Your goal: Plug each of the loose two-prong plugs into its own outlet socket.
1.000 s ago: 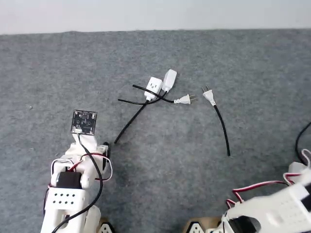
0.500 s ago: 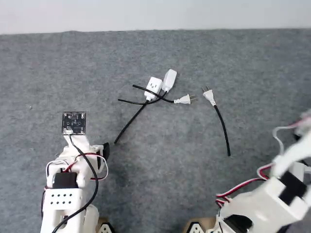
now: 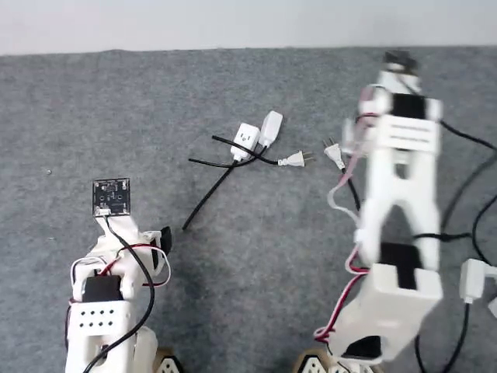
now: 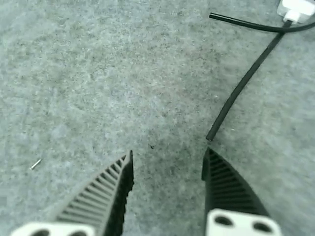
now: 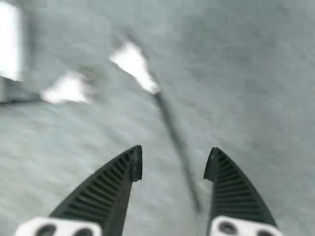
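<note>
Right pincer (image 5: 175, 149), held wide, has been swung out over the worktop (image 3: 256, 295) within the last second and is now poised above the plug (image 3: 332, 150) farther from the outlets (image 3: 245, 140). Nothing is inserted yet, so grasping is expected next.

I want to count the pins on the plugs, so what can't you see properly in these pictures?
- High view: most of the cord behind the right-hand plug is covered by the right arm.
- High view: the slots of the outlet sockets are too small to count.
- Left wrist view: the nearer outlet socket is cut off by the edge.
- Right wrist view: beyond the right gripper, the right-hand plug's pins cannot be made out.
</note>
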You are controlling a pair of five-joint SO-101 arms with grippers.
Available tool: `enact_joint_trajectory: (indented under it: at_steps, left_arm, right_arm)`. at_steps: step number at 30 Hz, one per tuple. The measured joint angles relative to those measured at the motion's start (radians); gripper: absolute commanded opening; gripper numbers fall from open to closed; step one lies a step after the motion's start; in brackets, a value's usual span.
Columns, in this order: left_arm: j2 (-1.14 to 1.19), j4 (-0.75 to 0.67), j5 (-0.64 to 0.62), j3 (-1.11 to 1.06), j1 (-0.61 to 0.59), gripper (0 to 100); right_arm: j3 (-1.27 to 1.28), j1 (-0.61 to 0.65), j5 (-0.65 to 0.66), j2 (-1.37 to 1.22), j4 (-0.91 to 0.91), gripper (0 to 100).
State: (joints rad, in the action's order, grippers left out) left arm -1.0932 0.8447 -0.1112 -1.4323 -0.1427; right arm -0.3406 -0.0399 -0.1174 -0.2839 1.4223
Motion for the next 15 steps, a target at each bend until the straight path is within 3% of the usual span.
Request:
enact_joint_trajectory:
  at_steps: [5, 15]
  left_arm:
    - [0.110, -0.049, -0.002, 0.043, -0.021, 22]
    - [0.588, -0.106, -0.002, 0.292, -0.063, 22]
  right_arm:
    - [0.000, 0.137, -0.117, -0.058, -0.222, 19.8]
    - [-0.043, 0.189, -0.144, -0.250, -0.545, 19.8]
